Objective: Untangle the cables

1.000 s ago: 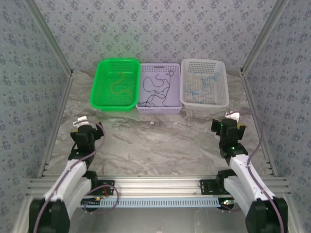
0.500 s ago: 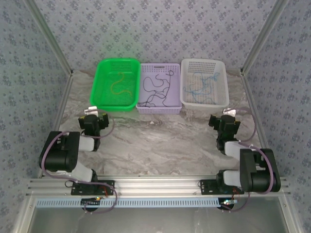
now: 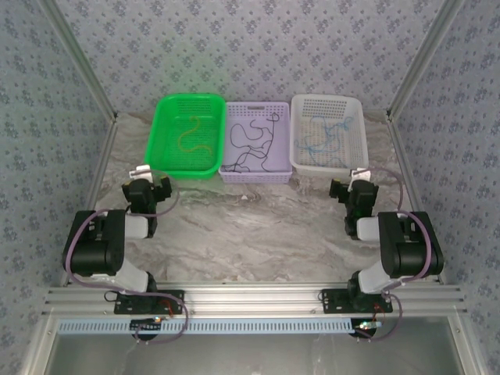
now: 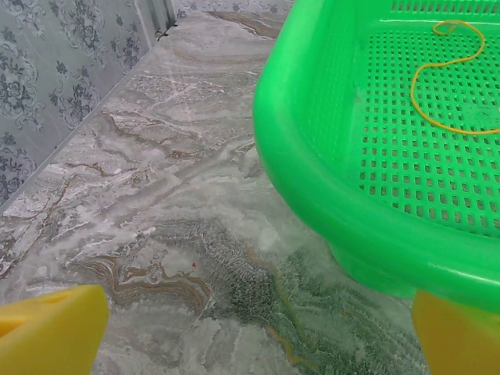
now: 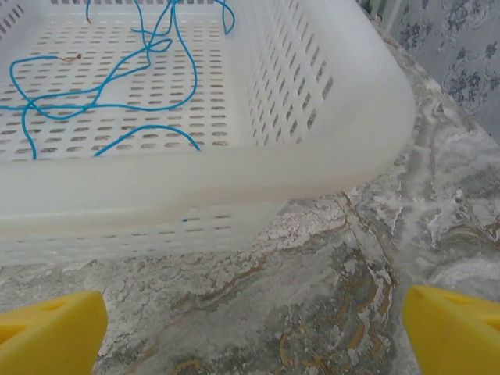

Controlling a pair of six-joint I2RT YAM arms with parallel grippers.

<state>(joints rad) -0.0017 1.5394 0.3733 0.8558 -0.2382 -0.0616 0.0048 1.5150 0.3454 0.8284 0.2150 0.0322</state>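
The cables lie apart in three baskets at the back of the table. A yellow-olive cable (image 3: 191,134) (image 4: 437,86) curls in the green basket (image 3: 160,160) (image 4: 312,180). A black cable (image 3: 250,141) loops in the lilac basket (image 3: 254,176). A blue cable (image 3: 324,137) (image 5: 101,94) sprawls in the white basket (image 3: 328,166) (image 5: 328,148). My left gripper (image 3: 146,187) (image 4: 258,336) is open just short of the green basket's near left corner, nothing between its yellow fingers (image 4: 47,328). My right gripper (image 3: 355,187) (image 5: 254,332) is open in front of the white basket's near right corner, holding nothing.
Both arms are folded back, elbows near the front rail (image 3: 250,295). Patterned walls and slanted aluminium posts (image 3: 82,66) close in the left and right sides. Bare marble tabletop (image 3: 250,226) spreads between the arms and the baskets.
Both arms' elbows have swung forward from beyond the front rail and are now raised near it. The grippers have edged a little toward the baskets. The cables have not moved.
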